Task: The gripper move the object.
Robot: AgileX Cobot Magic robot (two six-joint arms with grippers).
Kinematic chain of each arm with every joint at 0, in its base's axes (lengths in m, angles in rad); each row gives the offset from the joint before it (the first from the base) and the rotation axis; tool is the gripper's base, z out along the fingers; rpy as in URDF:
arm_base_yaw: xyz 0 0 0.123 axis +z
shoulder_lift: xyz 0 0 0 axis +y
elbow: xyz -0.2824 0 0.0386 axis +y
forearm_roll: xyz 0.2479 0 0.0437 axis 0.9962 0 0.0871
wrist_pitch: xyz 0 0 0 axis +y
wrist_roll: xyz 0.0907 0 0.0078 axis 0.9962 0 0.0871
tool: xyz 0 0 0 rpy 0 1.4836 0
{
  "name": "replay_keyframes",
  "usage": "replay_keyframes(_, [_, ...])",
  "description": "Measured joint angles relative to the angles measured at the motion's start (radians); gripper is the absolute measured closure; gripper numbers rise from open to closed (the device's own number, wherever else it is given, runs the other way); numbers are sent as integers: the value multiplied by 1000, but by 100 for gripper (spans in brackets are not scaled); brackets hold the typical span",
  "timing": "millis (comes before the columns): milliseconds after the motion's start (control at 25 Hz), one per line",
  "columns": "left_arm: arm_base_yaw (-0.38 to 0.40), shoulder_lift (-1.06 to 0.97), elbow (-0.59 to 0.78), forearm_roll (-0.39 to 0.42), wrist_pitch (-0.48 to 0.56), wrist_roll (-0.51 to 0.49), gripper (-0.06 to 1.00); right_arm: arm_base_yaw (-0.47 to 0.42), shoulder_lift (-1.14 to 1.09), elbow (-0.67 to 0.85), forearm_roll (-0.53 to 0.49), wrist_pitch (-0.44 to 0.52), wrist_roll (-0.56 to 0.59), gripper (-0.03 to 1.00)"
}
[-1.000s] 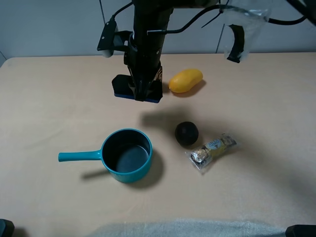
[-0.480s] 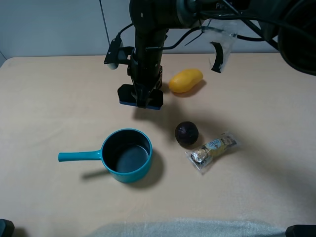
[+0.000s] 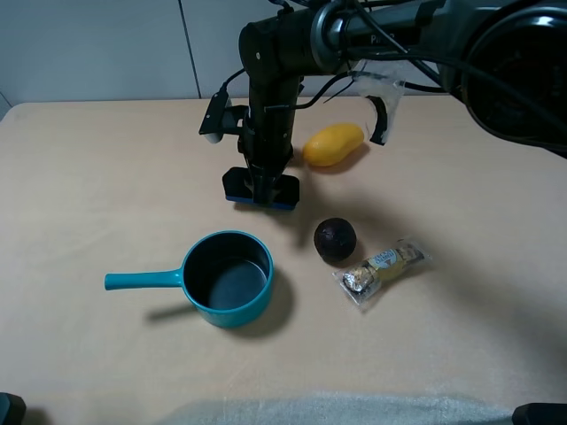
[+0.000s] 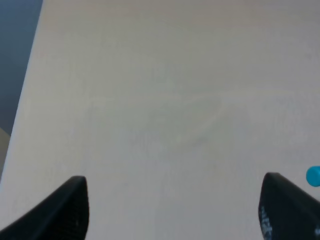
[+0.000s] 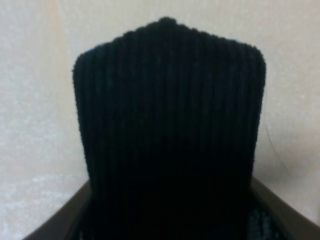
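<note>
The object (image 3: 234, 187) is a small oblong block with a black felt top and a blue base. My right gripper (image 3: 262, 188) reaches across the middle in the exterior high view and is shut on it, holding it at or just above the table between the saucepan and the yellow fruit. I cannot tell whether it touches the table. In the right wrist view the black felt (image 5: 169, 115) fills the frame between the fingers (image 5: 60, 225). My left gripper (image 4: 175, 205) is open and empty over bare table; it does not show in the exterior high view.
A teal saucepan (image 3: 227, 279) with its handle to the left stands in front of the object; its handle tip shows in the left wrist view (image 4: 313, 176). A yellow fruit (image 3: 333, 144), a dark round fruit (image 3: 335, 239) and a wrapped candy packet (image 3: 383, 268) lie to the right.
My right gripper has moved down and toward the front right with the object in it, from above the table to table level. Nothing else has moved.
</note>
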Motion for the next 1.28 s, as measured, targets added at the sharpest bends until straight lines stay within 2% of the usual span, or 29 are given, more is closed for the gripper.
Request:
replay_keyframes(920, [0,0,0,1,0,0,24,-40,16,-3,-7,-16,24,56])
replay_keyframes(1040, [0,0,0,1,0,0,24,-40,16,-3,5,-16,26,52])
replay_keyframes(1280, [0,0,0,1,0,0,24,-40,16,-3,10,-16,89,39])
